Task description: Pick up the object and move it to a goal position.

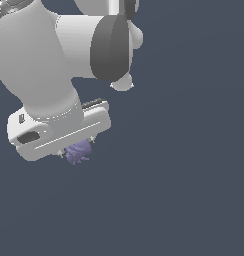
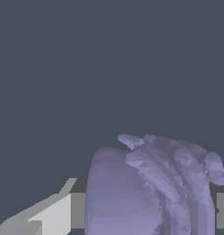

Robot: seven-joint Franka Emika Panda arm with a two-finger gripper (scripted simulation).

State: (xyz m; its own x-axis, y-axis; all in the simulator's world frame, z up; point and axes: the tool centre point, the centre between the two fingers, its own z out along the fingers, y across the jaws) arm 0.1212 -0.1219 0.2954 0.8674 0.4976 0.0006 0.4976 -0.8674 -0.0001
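Note:
The object (image 1: 77,151) is a small lavender-purple lumpy thing with spiky edges. In the exterior view it sits just under the white hand of my gripper (image 1: 76,147), between the two short fingertips (image 1: 60,152). In the wrist view the object (image 2: 146,193) fills the gap between the fingers (image 2: 54,213), and both finger pads touch its sides. My gripper (image 2: 150,215) is shut on the object. The arm's large white links join the top of the hand in the exterior view.
A plain dark grey-blue surface (image 1: 184,190) fills the rest of both views. No other objects, containers or edges show. No goal marker is in view.

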